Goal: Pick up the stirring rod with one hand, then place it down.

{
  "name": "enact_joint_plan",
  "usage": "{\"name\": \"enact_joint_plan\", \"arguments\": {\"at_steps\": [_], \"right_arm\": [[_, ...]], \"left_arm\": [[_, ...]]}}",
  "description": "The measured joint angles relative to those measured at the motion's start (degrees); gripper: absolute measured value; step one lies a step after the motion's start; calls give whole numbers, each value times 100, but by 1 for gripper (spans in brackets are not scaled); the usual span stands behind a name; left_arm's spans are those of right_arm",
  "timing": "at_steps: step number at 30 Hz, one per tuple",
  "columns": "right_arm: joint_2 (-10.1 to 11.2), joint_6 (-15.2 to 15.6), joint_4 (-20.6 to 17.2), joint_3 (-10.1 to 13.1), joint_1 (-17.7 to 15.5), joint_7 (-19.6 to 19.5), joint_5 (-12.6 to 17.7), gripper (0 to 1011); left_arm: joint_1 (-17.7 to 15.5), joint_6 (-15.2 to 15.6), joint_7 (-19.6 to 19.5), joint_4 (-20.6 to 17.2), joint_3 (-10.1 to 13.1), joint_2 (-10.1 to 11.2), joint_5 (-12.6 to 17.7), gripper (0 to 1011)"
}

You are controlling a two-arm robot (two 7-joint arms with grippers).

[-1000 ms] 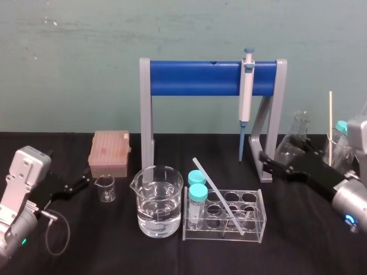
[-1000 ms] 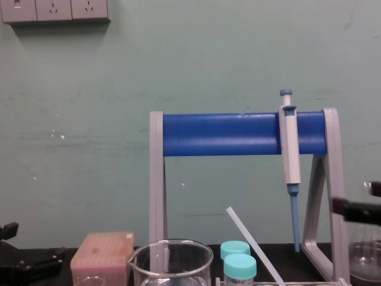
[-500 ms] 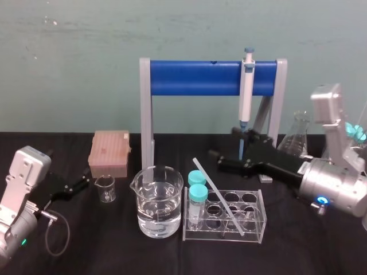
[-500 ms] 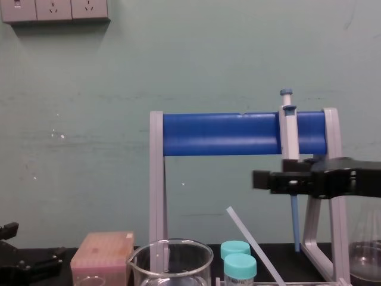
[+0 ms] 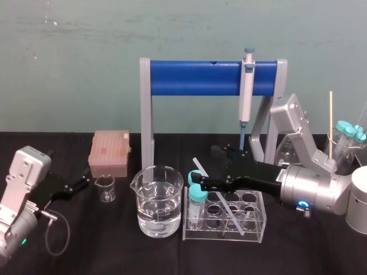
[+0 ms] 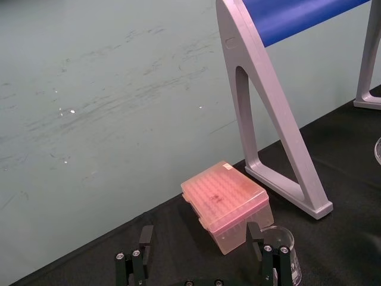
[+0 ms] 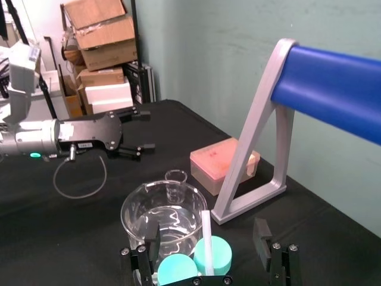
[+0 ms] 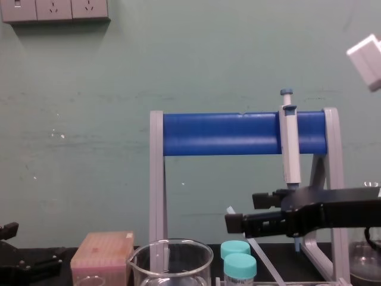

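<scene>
The stirring rod (image 7: pixel 206 237) is propped slantwise in the test-tube rack (image 5: pixel 258 220) on the surface (image 5: pixel 114 246), with its lower end seated in the rack and its upper end leaned up toward the robot's left. The right tool (image 5: pixel 204 167) is reached in from the right with jaws spread wide. The rod's upper part is framed between them and touched by neither, so its long axis is crossed by the closing line. The left tool (image 5: pixel 85 183), also open, is parked well apart.

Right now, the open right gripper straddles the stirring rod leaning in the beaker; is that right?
Not the beaker: the head view shows the stirring rod leaning in the test-tube rack. The open right gripper does straddle it.
</scene>
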Motion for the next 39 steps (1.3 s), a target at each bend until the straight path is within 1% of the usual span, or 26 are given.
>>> {"name": "enact_joint_plan", "arguments": {"at_steps": [5, 16, 27, 30, 39], "right_arm": [[-81, 30, 167, -78, 69, -4, -65, 1003], [-224, 39, 440, -112, 111, -24, -93, 1003], [-338, -25, 566, -137, 165, -26, -150, 1003], [-344, -91, 582, -179, 186, -33, -253, 1003], [-343, -91, 582, -174, 182, -39, -232, 1003]], "left_arm": [[0, 0, 0, 0, 0, 0, 0, 1000], [0, 0, 0, 0, 0, 0, 0, 1000], [0, 0, 0, 0, 0, 0, 0, 1000], [0, 0, 0, 0, 0, 0, 0, 1000], [0, 0, 0, 0, 0, 0, 0, 1000]]}}
